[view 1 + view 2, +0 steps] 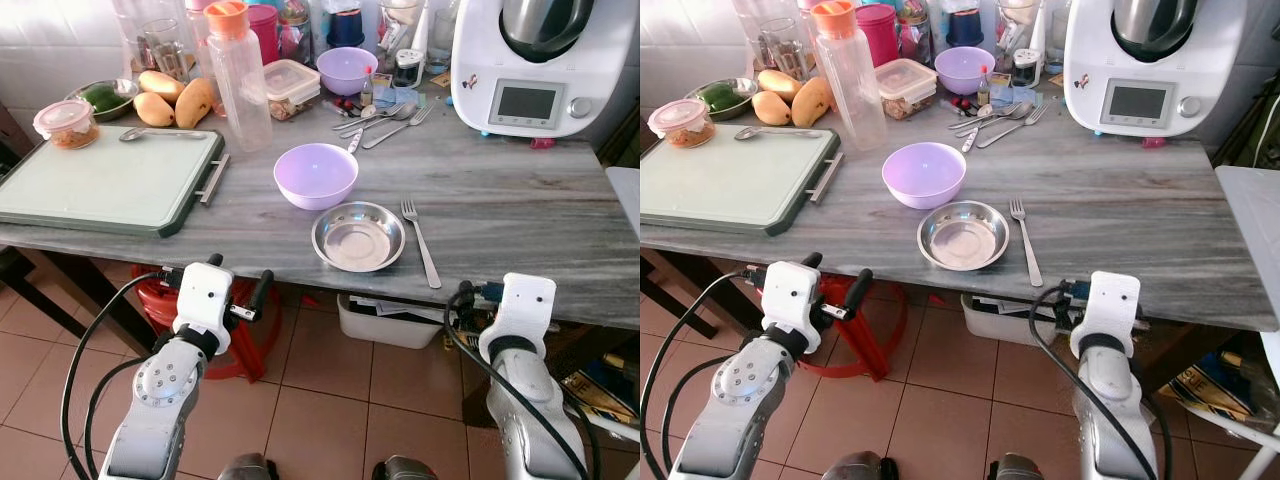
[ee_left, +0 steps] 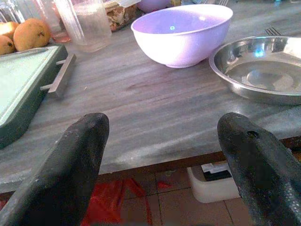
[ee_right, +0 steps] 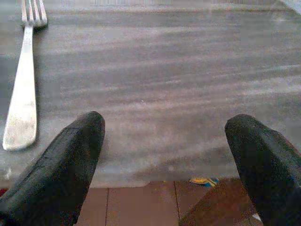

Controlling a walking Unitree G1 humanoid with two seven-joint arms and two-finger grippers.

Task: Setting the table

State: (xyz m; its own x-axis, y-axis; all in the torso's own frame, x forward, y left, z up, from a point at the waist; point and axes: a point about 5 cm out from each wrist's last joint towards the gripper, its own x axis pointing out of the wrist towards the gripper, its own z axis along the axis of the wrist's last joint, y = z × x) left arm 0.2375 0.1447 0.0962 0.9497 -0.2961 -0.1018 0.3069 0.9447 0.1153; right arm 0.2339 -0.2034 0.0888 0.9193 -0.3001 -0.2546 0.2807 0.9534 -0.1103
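Observation:
A lilac bowl [image 1: 315, 175] stands on the grey marble table [image 1: 520, 210]. Just in front of it sits a shallow steel plate [image 1: 358, 237], and a fork [image 1: 420, 243] lies directly right of the plate. My left gripper [image 1: 238, 276] hovers open at the table's front edge, left of the plate; in the left wrist view its fingers [image 2: 75, 165] frame the bowl [image 2: 183, 33] and plate [image 2: 258, 70]. My right gripper [image 3: 164, 155] is open at the front edge, right of the fork [image 3: 21, 94]. Neither holds anything.
A green cutting board [image 1: 100, 185] fills the table's left side, with a clear bottle [image 1: 240, 85] and mangoes [image 1: 175, 100] behind it. Loose cutlery [image 1: 385, 120], a second lilac bowl [image 1: 346, 68] and a white kitchen machine [image 1: 535, 65] stand at the back. A red stool [image 1: 250, 335] and a white bin [image 1: 390, 322] are under the table.

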